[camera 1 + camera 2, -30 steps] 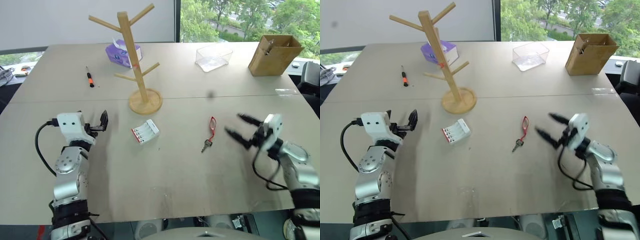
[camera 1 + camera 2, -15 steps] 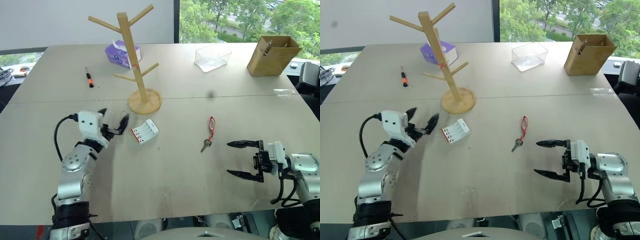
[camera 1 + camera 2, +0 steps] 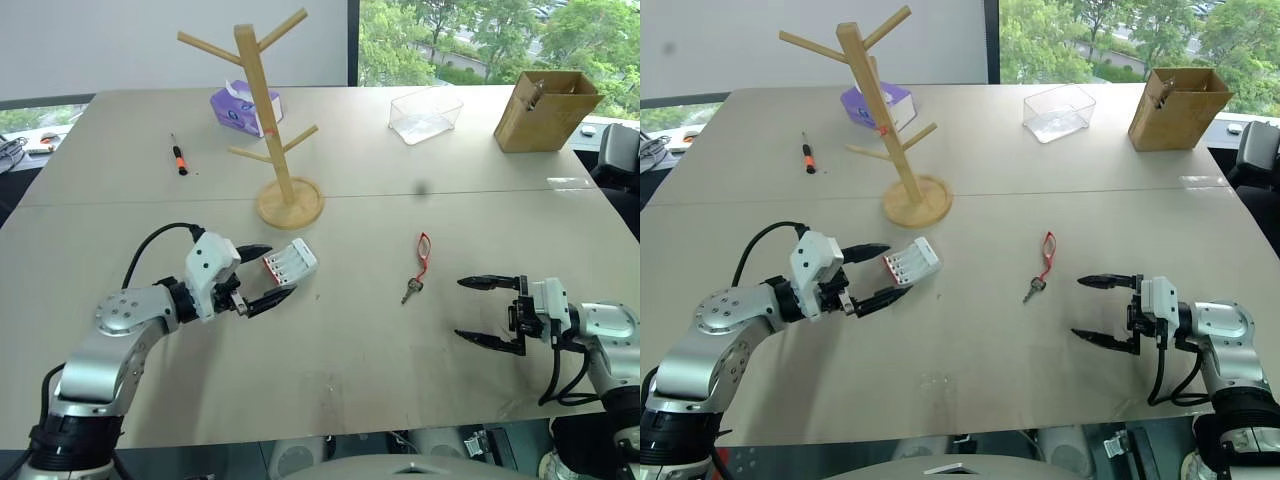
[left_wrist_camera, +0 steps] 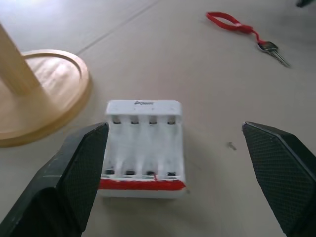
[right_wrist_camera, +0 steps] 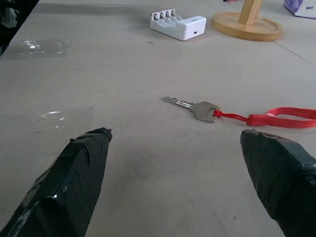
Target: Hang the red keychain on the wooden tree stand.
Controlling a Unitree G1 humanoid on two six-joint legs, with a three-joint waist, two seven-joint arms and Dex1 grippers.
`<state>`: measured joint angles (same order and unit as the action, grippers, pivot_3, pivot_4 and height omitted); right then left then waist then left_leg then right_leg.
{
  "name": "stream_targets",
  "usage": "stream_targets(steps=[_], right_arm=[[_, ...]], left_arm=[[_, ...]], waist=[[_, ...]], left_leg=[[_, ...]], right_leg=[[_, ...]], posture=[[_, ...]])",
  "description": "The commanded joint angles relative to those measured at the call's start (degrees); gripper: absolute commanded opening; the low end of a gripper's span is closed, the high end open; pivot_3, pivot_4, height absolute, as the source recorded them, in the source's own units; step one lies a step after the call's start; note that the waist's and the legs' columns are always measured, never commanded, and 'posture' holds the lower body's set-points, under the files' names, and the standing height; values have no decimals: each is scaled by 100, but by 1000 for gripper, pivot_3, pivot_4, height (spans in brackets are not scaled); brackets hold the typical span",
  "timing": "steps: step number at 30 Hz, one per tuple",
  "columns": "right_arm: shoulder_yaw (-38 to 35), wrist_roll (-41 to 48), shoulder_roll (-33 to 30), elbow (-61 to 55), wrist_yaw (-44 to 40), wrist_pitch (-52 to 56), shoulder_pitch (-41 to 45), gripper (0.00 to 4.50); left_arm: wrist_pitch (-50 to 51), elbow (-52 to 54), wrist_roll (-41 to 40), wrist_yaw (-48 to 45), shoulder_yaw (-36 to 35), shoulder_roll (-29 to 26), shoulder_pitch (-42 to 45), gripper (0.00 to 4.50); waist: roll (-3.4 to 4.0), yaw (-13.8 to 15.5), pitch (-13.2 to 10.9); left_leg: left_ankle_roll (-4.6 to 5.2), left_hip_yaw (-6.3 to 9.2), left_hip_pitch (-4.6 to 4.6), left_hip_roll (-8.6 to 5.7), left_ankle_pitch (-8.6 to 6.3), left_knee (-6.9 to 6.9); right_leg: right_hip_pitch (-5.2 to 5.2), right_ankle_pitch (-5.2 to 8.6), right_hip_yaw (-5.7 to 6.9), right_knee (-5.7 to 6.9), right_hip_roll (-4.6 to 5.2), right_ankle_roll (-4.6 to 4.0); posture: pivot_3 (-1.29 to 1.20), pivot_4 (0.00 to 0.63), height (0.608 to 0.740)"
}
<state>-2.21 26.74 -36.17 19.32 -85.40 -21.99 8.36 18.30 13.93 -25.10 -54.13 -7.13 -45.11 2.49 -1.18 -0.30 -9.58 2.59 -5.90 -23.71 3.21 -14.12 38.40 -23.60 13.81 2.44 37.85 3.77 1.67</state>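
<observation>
keychain (image 3: 421, 262) flat on table (image 3: 340, 400), well apart from tree stand (image 3: 275, 120), unhung | right gripper (image 3: 490, 311) spread, level, aimed at key for pickup | left gripper (image 3: 262, 278) spread beside charger (image 3: 290, 263), holding nothing

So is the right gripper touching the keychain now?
Apart. In the right wrist view bare table lies between the open right gripper and the keychain; the left eye view shows the same gap.
</observation>
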Motion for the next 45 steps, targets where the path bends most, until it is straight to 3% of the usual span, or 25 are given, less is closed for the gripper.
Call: stream_targets(steps=[1,12,38,41,42,45], right_arm=[[-94,10,5,-123,-26,-119,-28,4500],[-184,15,-22,-322,236,-104,-217,4500],[-155,25,1,-473,477,-21,-246,4500],[-155,20,-3,-461,481,-14,-217,4500],[-153,16,-2,-449,481,-12,-203,4500],[-154,11,10,-417,487,-8,-168,4500]], left_arm=[[-138,-354,177,-277,67,-184,251,4446],[-620,-1236,707,-500,387,-80,585,4446],[-454,-1442,1008,-53,592,511,664,4446],[-480,-1436,998,-59,583,520,657,3637],[-487,-1442,993,-65,580,524,660,3167],[-519,-1443,1015,-52,580,525,655,3138]], waist=[[2,-4,-1],[2,-6,-1],[4,40,1],[4,46,1],[4,46,1],[4,46,1]], left_leg=[[0,0,1,0,0,0],[-11,-4,-1,0,6,0],[-7,-3,1,0,5,3],[-7,-3,1,0,5,4],[-7,-4,1,-1,5,4],[-7,-3,1,-1,5,4]], right_leg=[[0,0,0,0,-1,0],[-1,0,-3,0,0,0],[0,-1,-3,5,1,1],[1,-1,-4,5,1,1],[1,-1,-4,5,1,1],[0,-1,-4,6,1,1]], posture=[[0,150,740],[0,150,740],[0,150,740],[0,150,740],[0,150,740],[0,150,740]])
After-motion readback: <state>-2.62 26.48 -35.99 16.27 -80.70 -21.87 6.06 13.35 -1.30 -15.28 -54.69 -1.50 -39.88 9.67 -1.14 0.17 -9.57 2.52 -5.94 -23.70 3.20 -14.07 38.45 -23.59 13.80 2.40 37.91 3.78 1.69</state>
